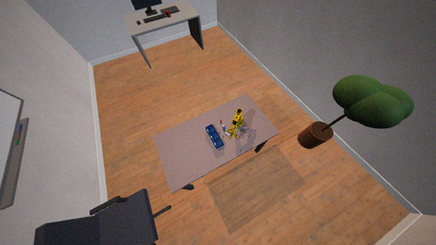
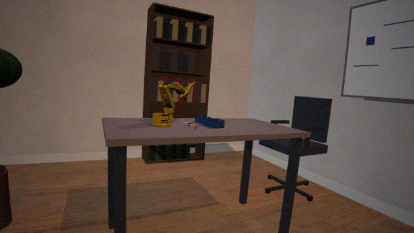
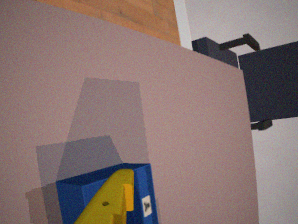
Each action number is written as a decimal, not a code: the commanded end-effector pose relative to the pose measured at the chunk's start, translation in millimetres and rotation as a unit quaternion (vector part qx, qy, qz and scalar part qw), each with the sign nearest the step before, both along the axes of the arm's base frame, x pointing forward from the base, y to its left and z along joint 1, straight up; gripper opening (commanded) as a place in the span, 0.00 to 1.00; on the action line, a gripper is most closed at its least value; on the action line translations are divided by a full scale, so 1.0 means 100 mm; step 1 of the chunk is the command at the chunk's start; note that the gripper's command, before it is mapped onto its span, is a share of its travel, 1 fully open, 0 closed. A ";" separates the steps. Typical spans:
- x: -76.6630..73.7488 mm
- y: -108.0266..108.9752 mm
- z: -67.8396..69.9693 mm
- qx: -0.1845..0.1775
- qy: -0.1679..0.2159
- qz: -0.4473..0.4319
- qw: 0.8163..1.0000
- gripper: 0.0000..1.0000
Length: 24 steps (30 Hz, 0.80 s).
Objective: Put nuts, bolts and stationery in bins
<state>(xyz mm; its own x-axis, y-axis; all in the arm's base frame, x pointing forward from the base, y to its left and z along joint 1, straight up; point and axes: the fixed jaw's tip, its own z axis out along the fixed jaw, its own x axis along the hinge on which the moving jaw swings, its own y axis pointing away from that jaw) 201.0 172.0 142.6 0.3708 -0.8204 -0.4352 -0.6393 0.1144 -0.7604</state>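
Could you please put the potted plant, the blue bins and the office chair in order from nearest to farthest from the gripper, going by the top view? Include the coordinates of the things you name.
1. Blue bins (image 1: 222,144) (image 2: 211,123) (image 3: 70,194): on the table, just beside the gripper (image 1: 232,133) (image 2: 191,88).
2. Potted plant (image 1: 314,135): on the floor, off the table's right end.
3. Office chair (image 1: 125,220): lower left, beyond the table.
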 end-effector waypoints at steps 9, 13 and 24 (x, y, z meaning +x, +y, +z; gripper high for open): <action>-0.02 -0.08 -0.07 -0.036 0.010 0.004 0.999 1.00; -0.02 -0.12 -0.08 -0.050 0.012 0.006 0.999 1.00; -0.07 -0.17 -0.21 -0.086 0.035 0.013 0.996 1.00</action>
